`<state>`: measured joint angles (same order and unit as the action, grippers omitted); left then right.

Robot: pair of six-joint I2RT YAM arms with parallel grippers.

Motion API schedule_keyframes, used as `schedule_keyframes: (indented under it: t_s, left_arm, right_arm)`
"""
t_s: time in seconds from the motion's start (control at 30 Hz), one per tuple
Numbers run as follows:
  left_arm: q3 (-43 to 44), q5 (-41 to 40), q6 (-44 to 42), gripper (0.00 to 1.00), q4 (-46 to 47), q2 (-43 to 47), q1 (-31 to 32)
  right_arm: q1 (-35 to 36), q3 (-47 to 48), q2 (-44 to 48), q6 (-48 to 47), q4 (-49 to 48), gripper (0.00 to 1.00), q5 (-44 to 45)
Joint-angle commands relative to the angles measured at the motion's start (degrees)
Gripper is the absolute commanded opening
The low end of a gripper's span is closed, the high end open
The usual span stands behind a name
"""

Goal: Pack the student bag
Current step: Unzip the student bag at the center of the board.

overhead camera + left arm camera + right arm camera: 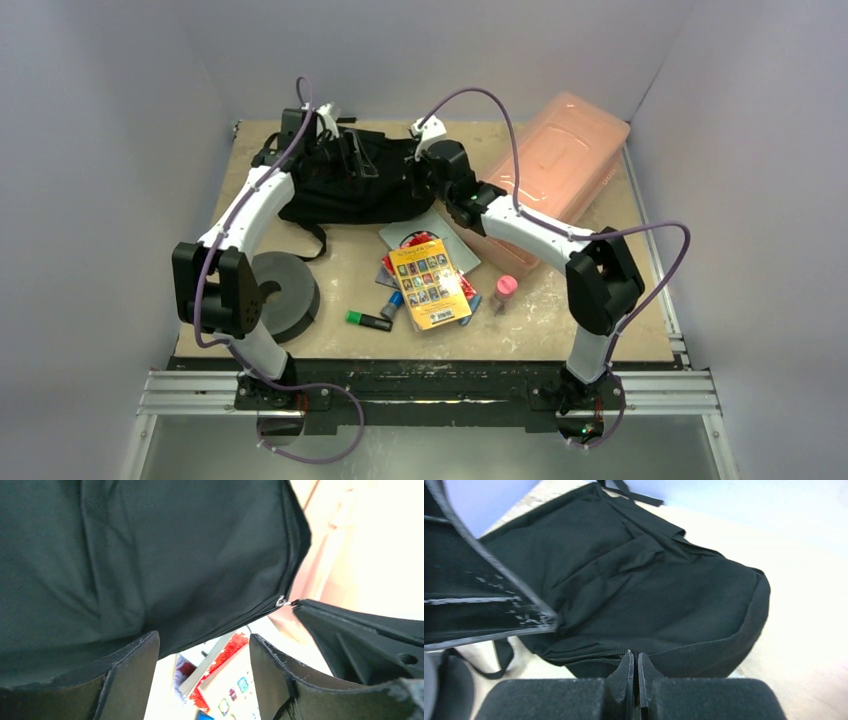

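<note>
Looking down on the student bag, lying slumped, its right end held up, along the far edge of the table, toward its far left corner, with one black strap trailing out toward the near side. Reaching toward the bag's right end with the left gripper, holding its jaws clearly apart and gripping nothing, with black fabric hanging just beyond the fingertips and bright book covers showing through the gap. Holding up the bag's right end with the right gripper, jaws pinched fully together right on the zipper line along the bag's edge. Seeing, from the left wrist, the silver zipper slider sitting at the very tip of that gripper, yet failing to tell whether any tab is being caught between the pads. Noting a translucent pink box lying at an angle in the far right corner, near the bag's right end. Spotting a dark grey foam ring by the left edge, toward the near left corner, partly behind the left arm. Noticing a loose pile in the middle, nearer the near edge: a yellow book lying on top of red-covered ones and a grey folder, a green highlighter and a blue marker just beside its left side, and a small pink-capped bottle standing just to its right.
</note>
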<state>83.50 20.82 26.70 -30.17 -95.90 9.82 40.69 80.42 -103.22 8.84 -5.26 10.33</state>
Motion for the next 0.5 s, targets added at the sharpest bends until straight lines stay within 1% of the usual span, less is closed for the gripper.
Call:
schedule_keyframes:
  t_s: [0.0, 0.07, 0.1, 0.2, 0.27, 0.33, 0.4, 0.43, 0.47]
  left_arm:
    - [-0.94, 7.09, 6.7, 0.67, 9.75, 0.75, -0.57]
    - [-2.74, 6.63, 9.91, 0.66, 14.13, 2.6, -0.51]
    - [-3.26, 4.8, 11.02, 0.66, 15.15, 3.7, -0.43]
    - [-4.35, 1.2, 11.0, 0.65, 14.9, 6.94, -0.42]
    - [-4.89, -0.94, 11.25, 0.65, 10.68, 9.72, -0.51]
    - [-4.54, -3.45, 14.48, 0.65, 2.9, 11.23, -0.7]
    - [-3.62, -4.31, 21.25, 0.64, -7.82, 11.45, -1.51]
    - [-4.22, -2.92, 25.77, 0.64, -11.88, 11.32, -2.19]
    - [-6.04, -0.16, 29.97, 0.64, -13.62, 11.27, -2.93]
  right_arm:
    - [-0.93, 8.07, 0.99, 4.26, 0.14, 0.0, -7.27]
    - [-1.44, 9.51, 0.83, 6.18, 0.63, 0.0, -9.48]
    - [-1.56, 10.1, 0.81, 7.01, 0.65, 0.0, -10.13]
    - [-1.75, 12.5, 0.45, 7.47, 1.28, 0.0, -12.33]
    - [-1.75, 13.77, 0.45, 7.47, 1.55, 0.0, -12.65]
    - [-1.75, 14.04, 0.76, 7.98, 1.05, 0.0, -12.82]
    - [-1.75, 14.31, 0.82, 7.89, 0.95, 0.0, -12.64]
    - [-1.75, 14.2, 0.89, 7.8, 0.71, 0.0, -12.68]
    - [-1.67, 13.77, 0.92, 7.84, 0.23, 0.0, -12.76]
